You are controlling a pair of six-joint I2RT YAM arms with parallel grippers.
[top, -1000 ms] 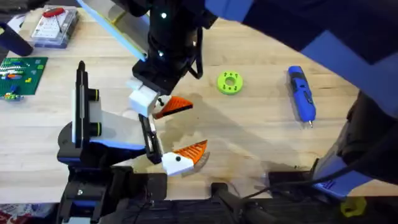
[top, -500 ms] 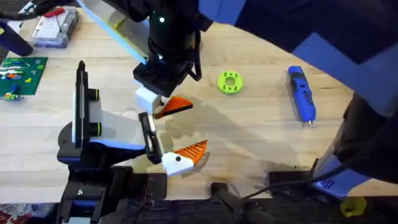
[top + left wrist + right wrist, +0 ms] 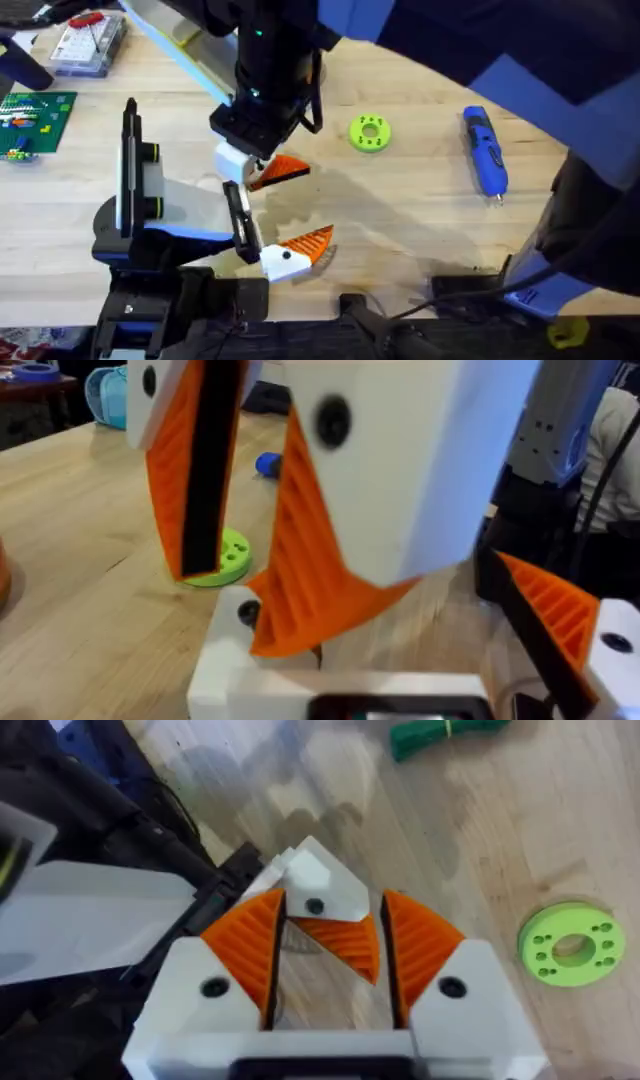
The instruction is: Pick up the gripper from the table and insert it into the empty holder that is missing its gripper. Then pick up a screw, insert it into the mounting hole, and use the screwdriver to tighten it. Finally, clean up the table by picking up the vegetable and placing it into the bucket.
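Overhead, the right gripper (image 3: pixel 250 150) hangs over the middle of the table (image 3: pixel 400 220), reaching in from the far side. Its pads are closed on the white base of the gripper (image 3: pixel 275 172), whose orange wedge points toward the green disc (image 3: pixel 369 132). Just below it sits the holder (image 3: pixel 238 222), a black slotted bracket, with a ribbed orange finger (image 3: pixel 300 248) beside it.

From the right wrist, the held gripper (image 3: pixel 315 890) shows pinched between the two orange pads (image 3: pixel 245 950), its screw hole facing the camera and its white block close against the black holder (image 3: pixel 225 880). That view also takes in a green vegetable (image 3: pixel 440 732) lying on the wood.

Whether the left gripper (image 3: pixel 265 240) is open or closed cannot be told. Its wrist view looks up close at the white block (image 3: pixel 400 470).

The screwdriver (image 3: pixel 485 150) lies well apart, toward the right. The tabletop is pale planks. A green brick board (image 3: pixel 35 118) and a clear box (image 3: pixel 88 40) sit at the far left.
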